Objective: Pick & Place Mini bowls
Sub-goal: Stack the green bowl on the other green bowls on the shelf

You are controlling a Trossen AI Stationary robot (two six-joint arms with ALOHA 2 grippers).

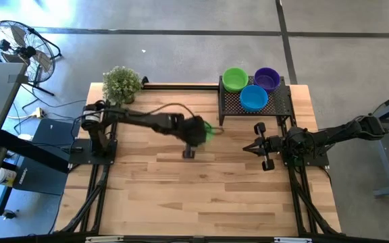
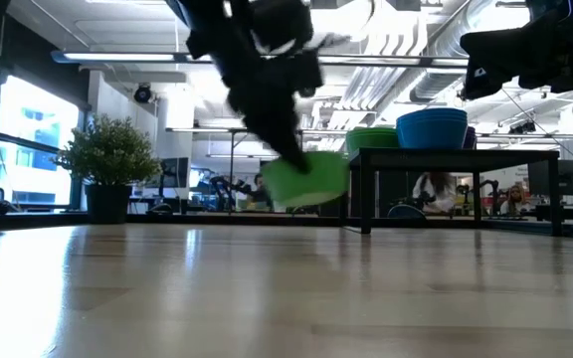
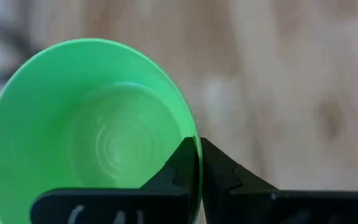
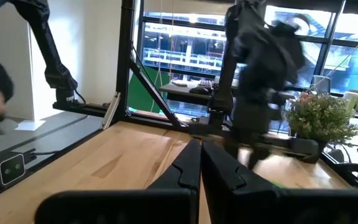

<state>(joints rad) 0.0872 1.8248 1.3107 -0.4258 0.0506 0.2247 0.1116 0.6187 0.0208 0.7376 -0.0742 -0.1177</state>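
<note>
Near the middle of the desk, just in front of the black mesh rack, the left claw is clenched on the rim of a green mini bowl. The left wrist view shows the two fingers pinching that rim between them, one inside the bowl and one outside, with the wood grain blurred behind. From table height the held bowl hangs tilted and clear of the wood surface, beside the rack's leg.

On top of the rack sit three more mini bowls close together: a green bowl at the back left, a purple bowl at the back right, and a blue bowl in front between them.

At the desk's right side the right claw waits with its fingers pressed together on nothing, pointing toward the centre, well apart from the held bowl.

A small leafy potted plant stands at the desk's back left corner.
</note>
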